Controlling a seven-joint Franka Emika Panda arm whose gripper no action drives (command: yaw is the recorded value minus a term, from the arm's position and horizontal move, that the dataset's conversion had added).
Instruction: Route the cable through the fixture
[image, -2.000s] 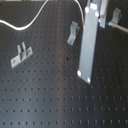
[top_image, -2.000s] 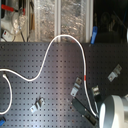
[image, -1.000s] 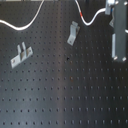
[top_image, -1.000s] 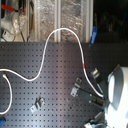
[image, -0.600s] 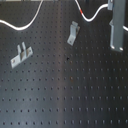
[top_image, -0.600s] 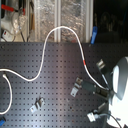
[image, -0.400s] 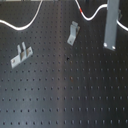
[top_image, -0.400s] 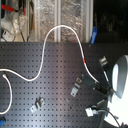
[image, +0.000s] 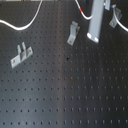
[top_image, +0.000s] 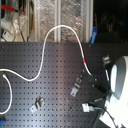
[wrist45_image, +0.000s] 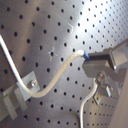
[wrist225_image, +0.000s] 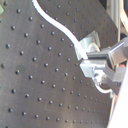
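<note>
The cable (top_image: 48, 40) is a thin white cord that snakes over the black pegboard (image: 65, 95) from the second exterior view's left, arches up and drops to my gripper (top_image: 88, 78). Its red band (top_image: 83, 60) sits just short of the fingers and also shows as a red band (image: 81, 10) in the first exterior view. My gripper (wrist45_image: 89, 59) is shut on the cable (wrist45_image: 60, 75) partway along its length, as the gripper (wrist225_image: 89, 64) in the second wrist view also shows. A small metal fixture (image: 73, 34) stands beside the gripper (image: 93, 37). It shows again as the fixture (top_image: 77, 86).
Further metal brackets stand on the board: one bracket (image: 21, 55) at the first exterior view's left and another bracket (image: 116, 20) behind the arm. The white arm (top_image: 119, 82) fills the second exterior view's right. Clutter (top_image: 15, 20) lies beyond the board's far edge.
Over the last second the gripper has shifted toward the first exterior view's left, carrying the cable. The cable's arch has followed in the second exterior view.
</note>
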